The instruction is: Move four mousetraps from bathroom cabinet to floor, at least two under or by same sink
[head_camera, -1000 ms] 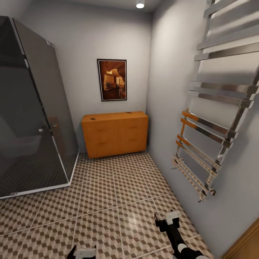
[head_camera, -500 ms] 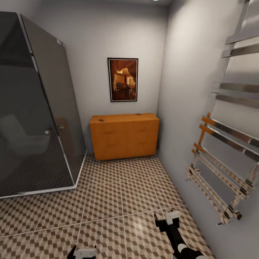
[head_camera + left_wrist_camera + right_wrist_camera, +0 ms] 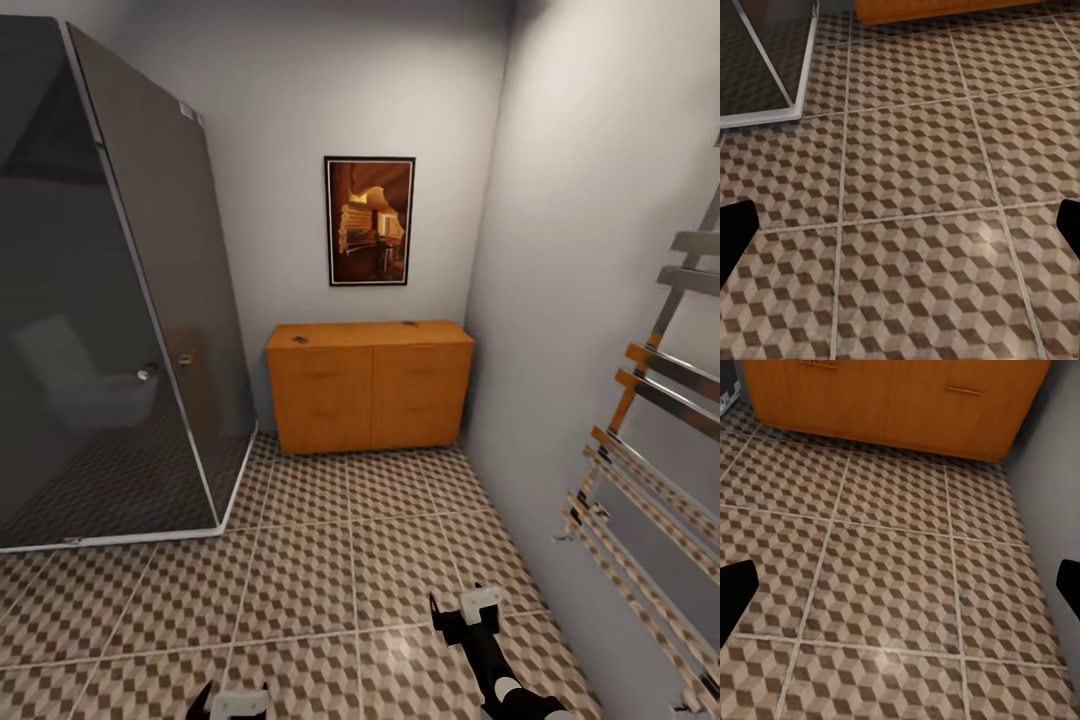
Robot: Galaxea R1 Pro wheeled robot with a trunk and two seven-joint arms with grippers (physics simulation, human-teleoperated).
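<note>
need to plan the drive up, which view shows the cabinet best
The head view: the whole cabinet stands against the far wall, top and drawer fronts visible. The right wrist view shows its lower front; the left wrist view catches its bottom edge.

Black-and-white right gripper (image 3: 464, 608) at lower right of head view, jaws spread wide. Black-and-white left gripper (image 3: 235, 700) at bottom edge, also open. Both empty.
</note>
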